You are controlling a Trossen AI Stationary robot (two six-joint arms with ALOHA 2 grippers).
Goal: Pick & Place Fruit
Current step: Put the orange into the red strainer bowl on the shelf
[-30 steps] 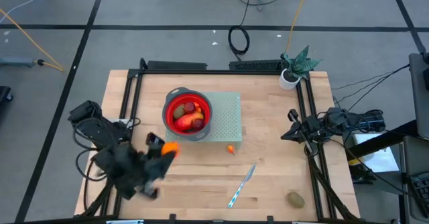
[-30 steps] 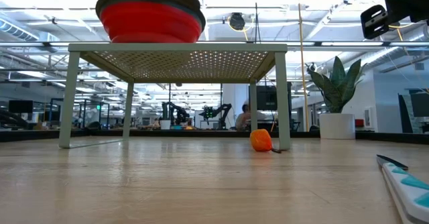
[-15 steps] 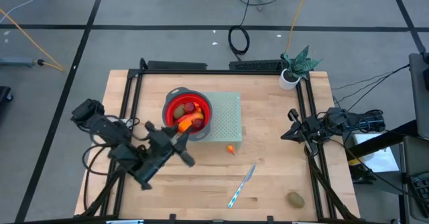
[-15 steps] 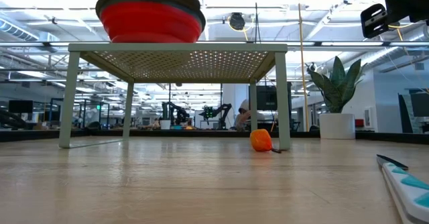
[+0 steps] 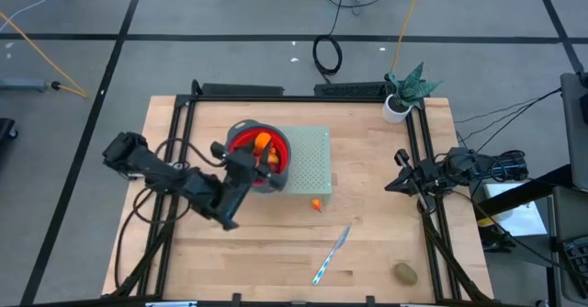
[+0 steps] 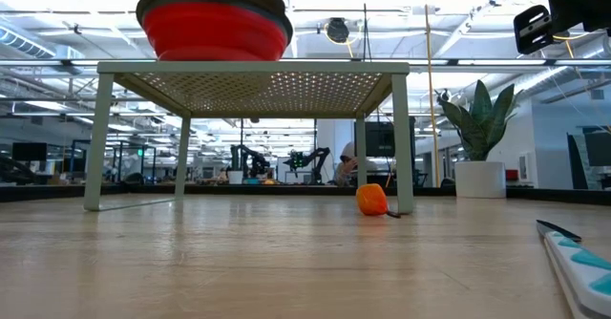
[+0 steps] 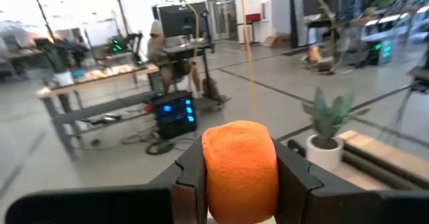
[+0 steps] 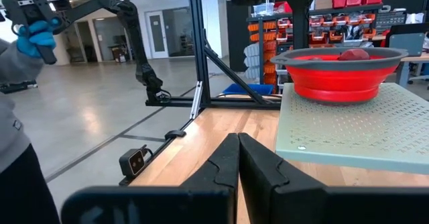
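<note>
A red bowl (image 5: 246, 142) stands on a pale green perforated stand (image 5: 310, 160) and holds fruit; a dark red one (image 8: 355, 53) shows above its rim. My left gripper (image 5: 260, 153) hovers over the bowl, shut on an orange fruit (image 7: 240, 163). A small orange fruit (image 5: 316, 204) lies on the table in front of the stand. An olive-brown fruit (image 5: 405, 272) lies near the front right corner. My right gripper (image 8: 238, 158) waits shut and empty at the table's right side. My left gripper pinches the orange fruit by its two opposite sides (image 7: 212, 174) between its two fingers. The fingers lie about level and come from the table's near left. The fruit is lifted clear, above the bowl's opening.
A silver-and-blue knife (image 5: 332, 253) lies on the table near the front. A potted plant (image 5: 404, 91) stands at the far right corner. Dark frame rails (image 5: 179, 132) run along the table's left and right sides.
My left gripper has swung with the orange fruit from the table's near left toward the far right. It now stands over the red bowl. It has rolled on the way and stayed shut on the fruit.
</note>
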